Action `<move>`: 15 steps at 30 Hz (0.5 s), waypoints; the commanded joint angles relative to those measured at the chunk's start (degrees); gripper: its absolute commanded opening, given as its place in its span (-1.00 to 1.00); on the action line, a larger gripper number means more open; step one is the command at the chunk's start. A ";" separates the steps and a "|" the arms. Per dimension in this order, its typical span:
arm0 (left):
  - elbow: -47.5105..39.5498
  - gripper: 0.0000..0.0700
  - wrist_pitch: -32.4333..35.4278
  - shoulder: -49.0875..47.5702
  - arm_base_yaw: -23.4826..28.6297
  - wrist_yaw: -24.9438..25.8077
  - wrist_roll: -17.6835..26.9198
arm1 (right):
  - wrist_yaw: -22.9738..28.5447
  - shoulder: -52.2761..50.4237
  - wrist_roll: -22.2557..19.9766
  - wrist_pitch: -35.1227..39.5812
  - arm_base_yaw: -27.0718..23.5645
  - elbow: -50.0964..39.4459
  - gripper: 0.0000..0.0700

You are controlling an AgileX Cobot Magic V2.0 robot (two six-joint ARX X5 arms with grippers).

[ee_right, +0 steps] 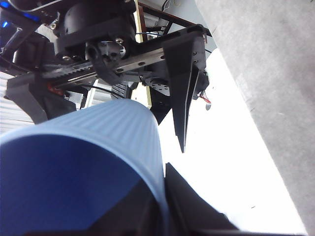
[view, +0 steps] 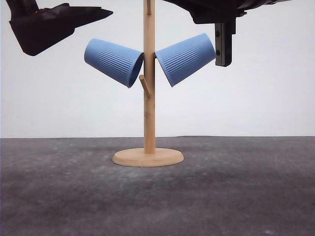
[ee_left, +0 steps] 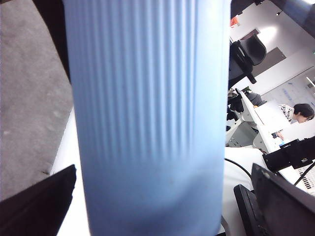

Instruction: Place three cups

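Note:
Two light-blue ribbed cups hang tilted on a wooden cup tree (view: 148,98). The left cup (view: 114,61) points its base up and to the left, the right cup (view: 185,58) up and to the right. My left gripper (view: 101,14) hovers open above and left of the left cup. In the left wrist view that cup (ee_left: 147,123) stands between the spread fingers (ee_left: 34,206) without touching them. My right gripper (view: 223,54) holds a third cup. The right wrist view has that cup's rim between the fingers (ee_right: 197,211).
The tree's round wooden base (view: 147,157) sits on the dark grey table (view: 236,191). A short bare peg (view: 144,86) sticks out low on the post's left side. A white wall stands behind.

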 commanded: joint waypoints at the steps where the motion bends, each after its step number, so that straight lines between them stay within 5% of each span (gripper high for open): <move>1: 0.90 1.00 0.74 0.63 -0.58 0.46 0.63 | -0.69 0.15 0.14 0.01 0.30 0.63 -1.00; 15: 0.90 1.00 3.05 0.68 -2.55 0.61 -0.02 | 0.77 0.17 0.47 -0.02 0.98 0.63 -1.00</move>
